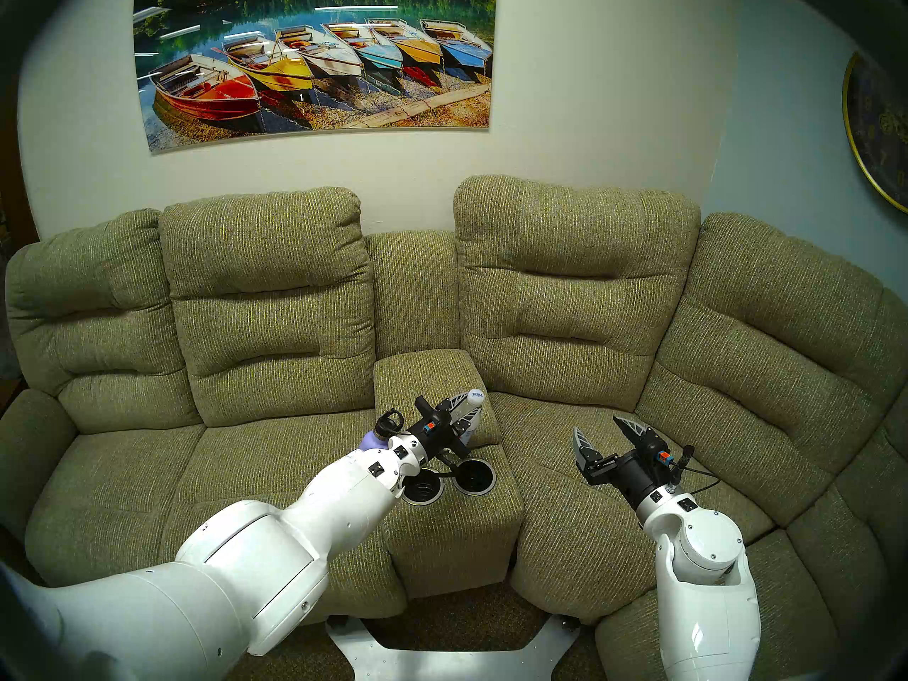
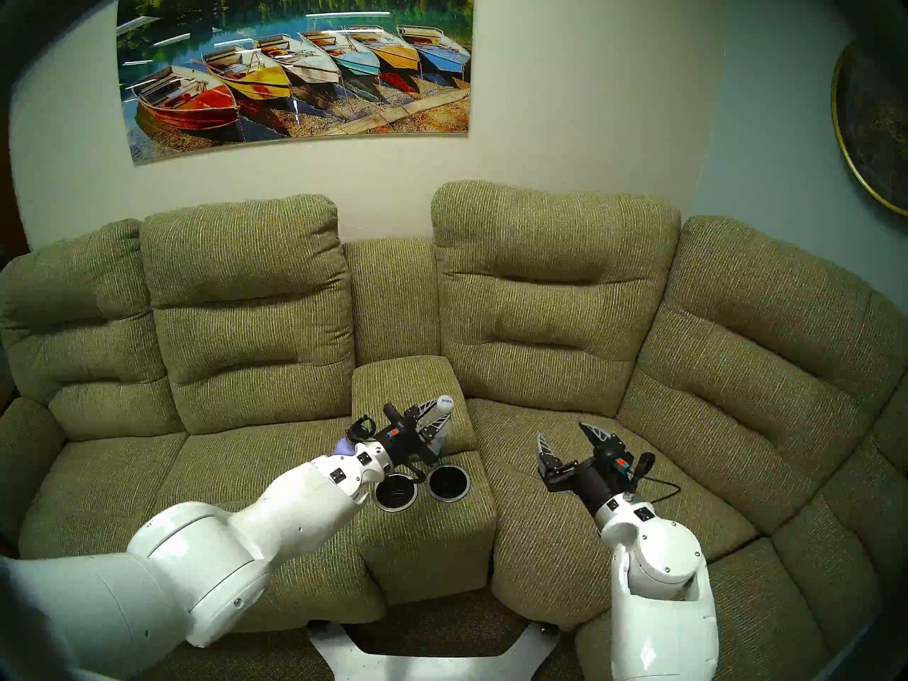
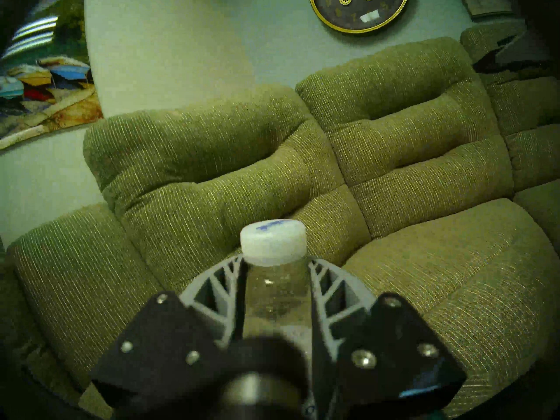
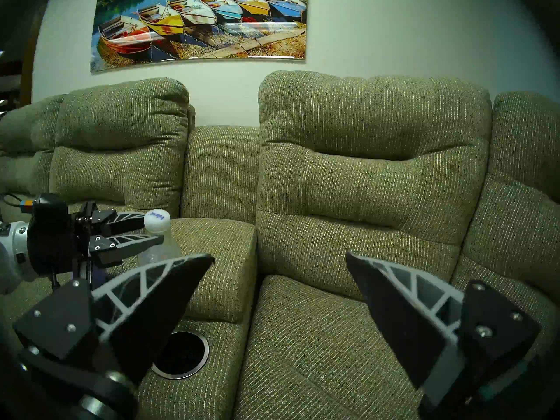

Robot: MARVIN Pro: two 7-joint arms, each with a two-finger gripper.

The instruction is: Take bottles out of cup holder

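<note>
My left gripper [image 1: 467, 412] is shut on the neck of the clear plastic bottle [image 1: 475, 396] with a white cap, held tilted over the padded part of the console, behind the cup holder. In the left wrist view the fingers [image 3: 321, 277] clamp the bottle [image 3: 277, 289] just under its cap. Both recesses of the cup holder [image 1: 423, 504] show empty black insides. The lavender flask [image 1: 369, 440] with a black loop cap peeks out behind my left wrist, by the left seat. My right gripper [image 1: 597, 424] hovers open over the right seat, holding nothing.
The olive-green sofa [image 1: 575, 292] fills the scene, with seat cushions either side of the console [image 1: 457, 532]. A boat picture [image 1: 314, 61] and a round clock [image 1: 874, 129] hang on the wall. The robot base plate [image 1: 442, 655] sits at the sofa's front.
</note>
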